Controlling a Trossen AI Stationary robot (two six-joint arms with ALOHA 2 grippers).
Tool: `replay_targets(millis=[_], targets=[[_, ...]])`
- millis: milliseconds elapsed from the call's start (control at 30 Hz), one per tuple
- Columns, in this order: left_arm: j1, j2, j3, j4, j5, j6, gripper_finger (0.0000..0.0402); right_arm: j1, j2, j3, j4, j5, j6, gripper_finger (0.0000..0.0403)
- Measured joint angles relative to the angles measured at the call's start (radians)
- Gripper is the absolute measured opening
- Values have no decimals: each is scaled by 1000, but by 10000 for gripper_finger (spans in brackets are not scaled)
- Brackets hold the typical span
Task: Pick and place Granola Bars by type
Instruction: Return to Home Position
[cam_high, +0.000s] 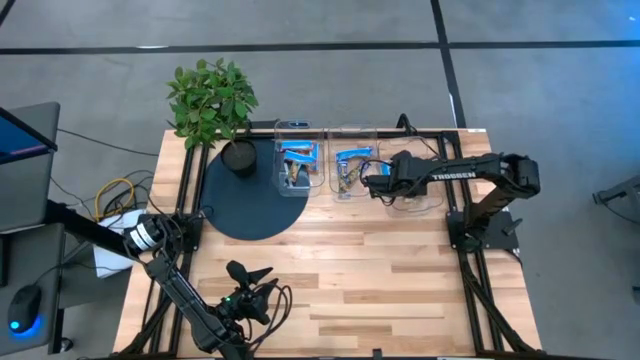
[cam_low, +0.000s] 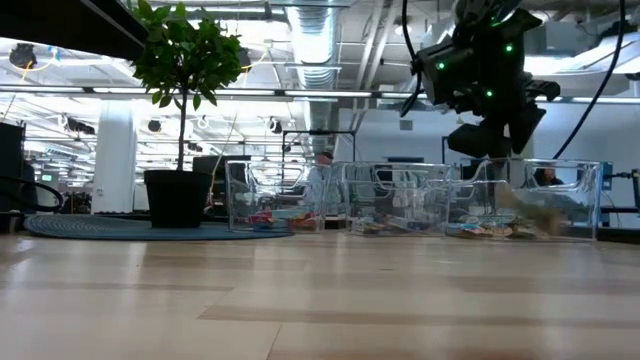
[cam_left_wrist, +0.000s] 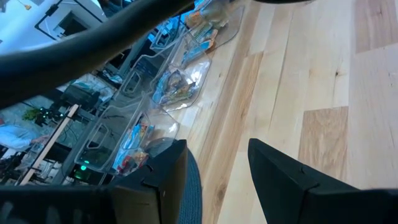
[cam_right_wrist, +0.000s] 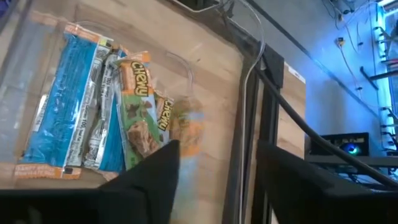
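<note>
Three clear tubs stand in a row at the table's far side: left tub (cam_high: 297, 166), middle tub (cam_high: 351, 168), right tub (cam_high: 418, 190). Blue, silvery and brown-orange granola bars (cam_right_wrist: 93, 106) lie flat on a tub floor in the right wrist view. My right gripper (cam_high: 368, 183) (cam_right_wrist: 217, 146) hangs open above the right tub. A blurred brown-orange bar (cam_right_wrist: 186, 127) shows just beyond one fingertip, and no finger is closed on it. My left gripper (cam_high: 250, 275) (cam_left_wrist: 214, 149) waits open over the table's near left part.
A potted plant (cam_high: 215, 105) stands on a round dark mat (cam_high: 240, 215) at the far left, beside the left tub. Bare wooden table (cam_high: 380, 270) stretches between the tubs and the near edge. Black frame posts run along both side edges.
</note>
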Motion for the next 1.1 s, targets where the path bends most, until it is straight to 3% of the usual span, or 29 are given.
replay_targets(millis=[167,367,633,800,1100], targets=[[0,0,0,0,0,0,167,13,0,0,-3,22,-2,258],[0,0,0,7,-88,24,167,120,0,21,-7,129,-29,271],[4,0,0,39,-159,76,167,418,-14,98,-39,371,-155,271],[39,0,18,35,-319,30,167,609,-66,119,-67,538,-159,270],[187,0,129,29,-348,92,167,911,-192,118,-51,622,-158,270]])
